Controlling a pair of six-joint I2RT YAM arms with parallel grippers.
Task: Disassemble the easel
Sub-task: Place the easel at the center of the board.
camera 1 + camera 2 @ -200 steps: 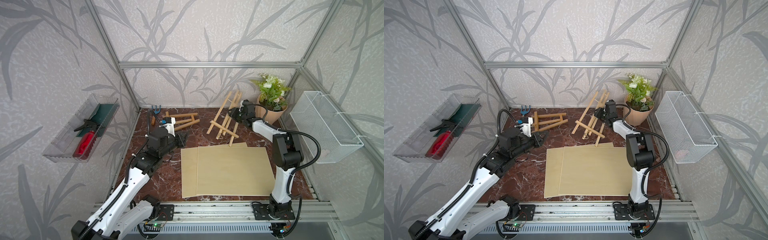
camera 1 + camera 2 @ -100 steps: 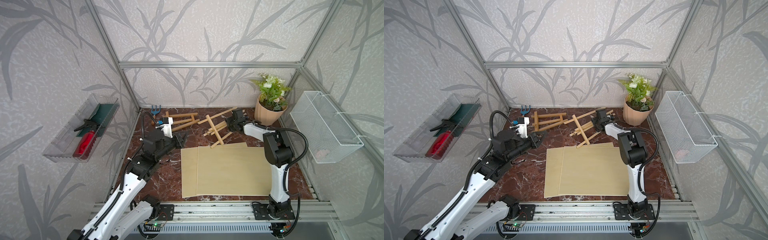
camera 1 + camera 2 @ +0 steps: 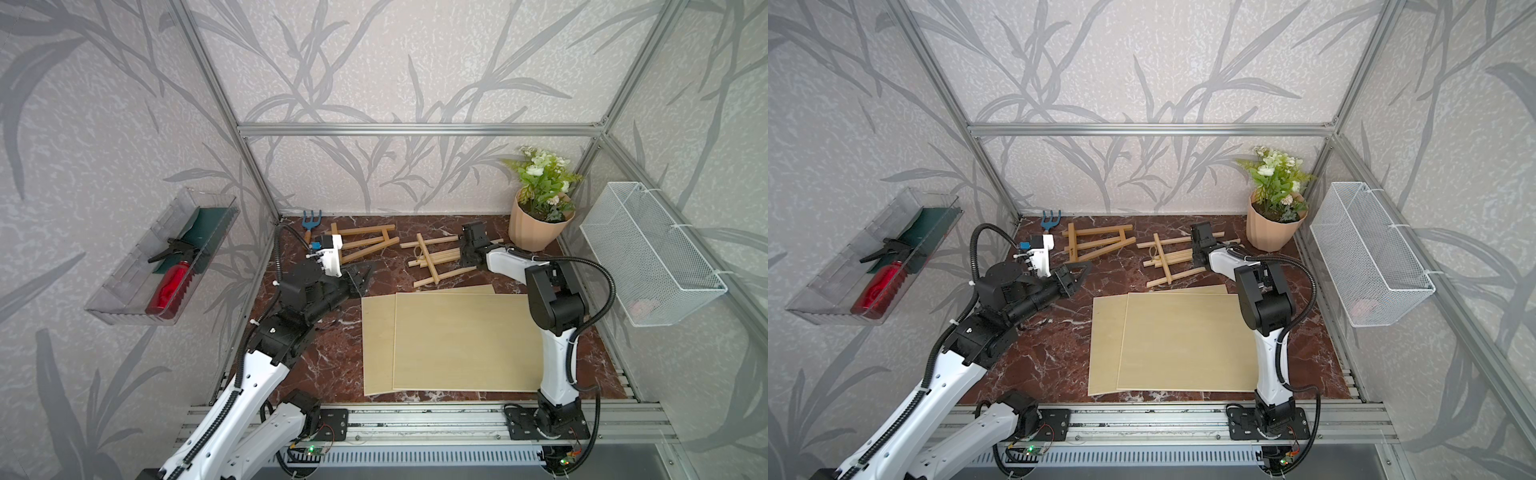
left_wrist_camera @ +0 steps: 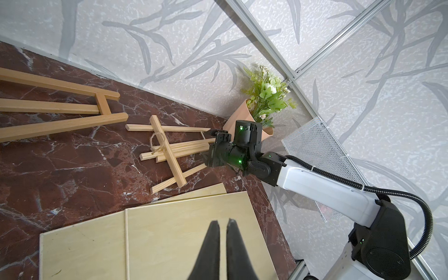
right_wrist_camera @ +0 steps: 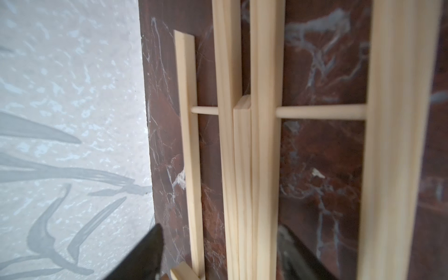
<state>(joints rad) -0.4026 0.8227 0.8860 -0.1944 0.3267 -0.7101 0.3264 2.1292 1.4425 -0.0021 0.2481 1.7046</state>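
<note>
The small light-wood easel [image 3: 432, 259] lies flat on the marble desk [image 3: 332, 357] at the far centre, just beyond the far edge of 2 overlapping plywood sheets [image 3: 457, 340]. Its slats run roughly left to right, a crossbar lies across them, and the left wrist view shows a loop of twine [image 4: 155, 143] tied at that crossing. A thin dowel [image 5: 320, 112] links the slats near their right end.

The right end effector [image 3: 461, 255] sits low at the easel's right end, with the flower pot [image 3: 536, 226] just to its right. In the right wrist view its 2 black fingers [image 5: 145, 254] stand wide apart with the middle slats between them. Whether either finger touches the wood cannot be told.

The left end effector [image 3: 365, 270] hangs over the desk at the left, near the far left corner of the plywood and well apart from the small easel. Its fingers are drawn together with only a sliver between the tips, and they carry nothing.

A larger, darker wooden easel [image 3: 361, 243] lies flat at the far left, with a blue hand rake [image 3: 309, 220] beside it at the back wall. A white wire basket [image 3: 648, 257] hangs on the right wall.
</note>
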